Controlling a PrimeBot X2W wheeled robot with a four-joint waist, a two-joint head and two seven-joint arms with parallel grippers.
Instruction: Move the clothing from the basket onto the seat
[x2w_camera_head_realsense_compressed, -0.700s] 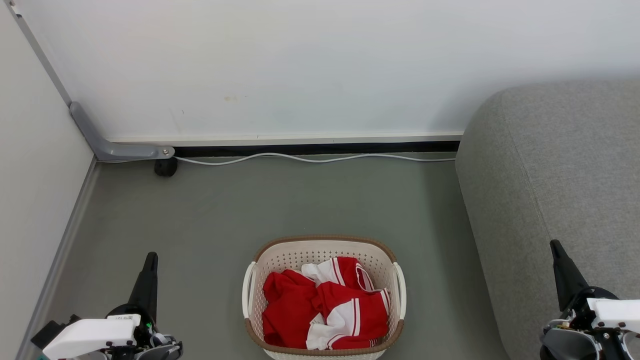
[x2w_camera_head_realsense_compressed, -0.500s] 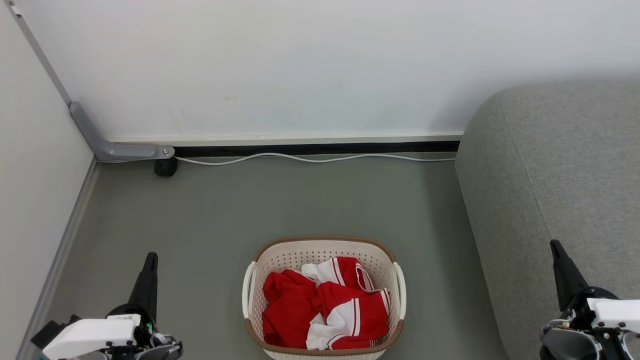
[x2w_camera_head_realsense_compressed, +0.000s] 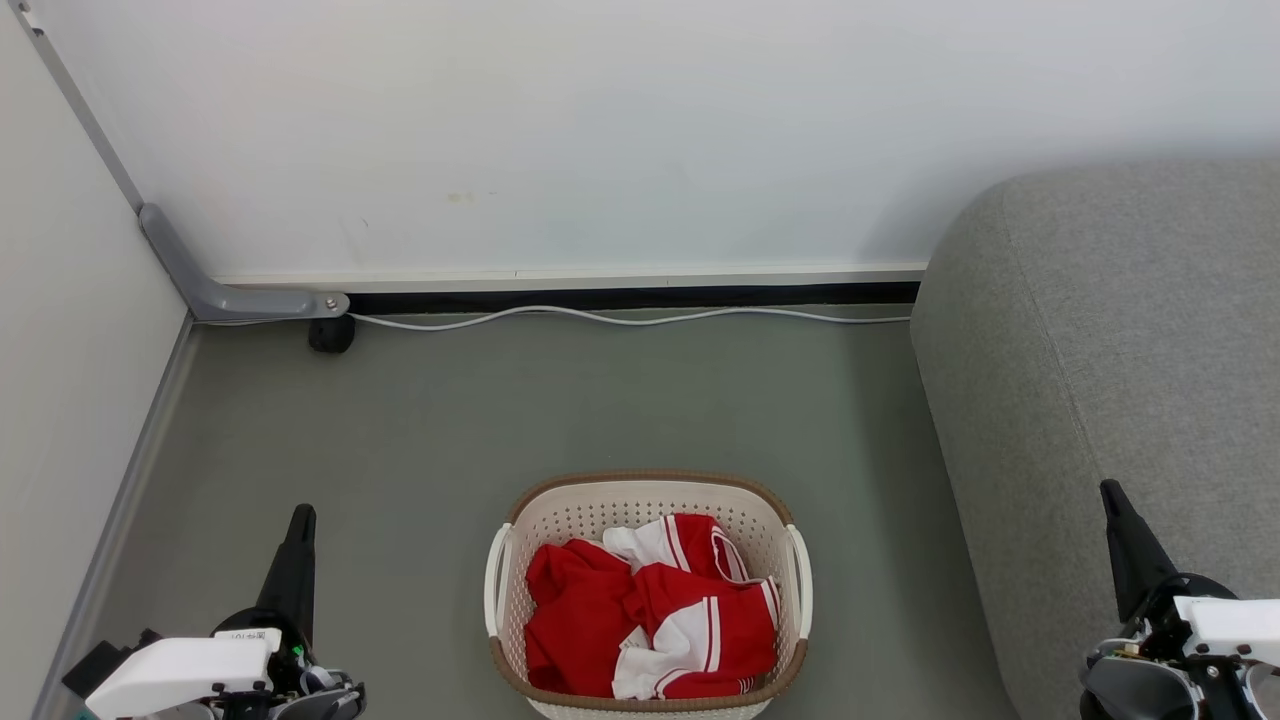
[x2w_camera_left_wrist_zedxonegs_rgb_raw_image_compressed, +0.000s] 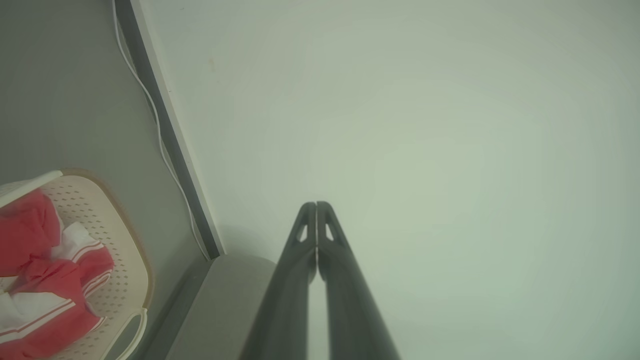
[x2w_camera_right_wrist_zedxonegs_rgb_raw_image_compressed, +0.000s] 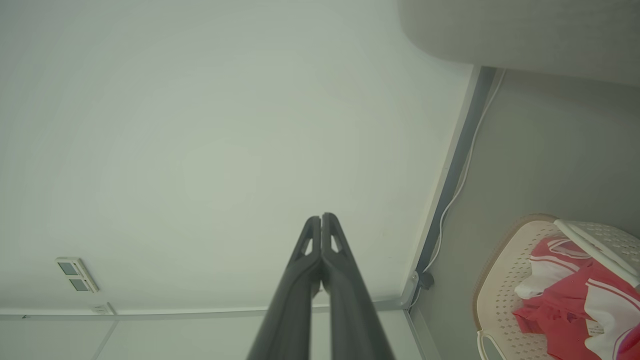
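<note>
Lying in a cream perforated plastic basket (x2w_camera_head_realsense_compressed: 620, 512), red-and-white fabric clothing (x2w_camera_head_realsense_compressed: 640, 610) sits right of your nearer left gripper (x2w_camera_head_realsense_compressed: 300, 520); it and the right gripper (x2w_camera_head_realsense_compressed: 1110, 495) are pinched together.

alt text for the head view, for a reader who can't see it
A cream basket of red clothing sits on the grey floor, a grey sofa to its right. The left gripper and right gripper, both shut, flank it.

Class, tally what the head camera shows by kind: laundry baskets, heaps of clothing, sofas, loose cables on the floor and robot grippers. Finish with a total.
laundry basket: 1
heap of red-and-white clothing, inside the basket: 1
grey sofa: 1
white cable along the wall: 1
grippers, both shut: 2, left gripper and right gripper
Total: 6
</note>
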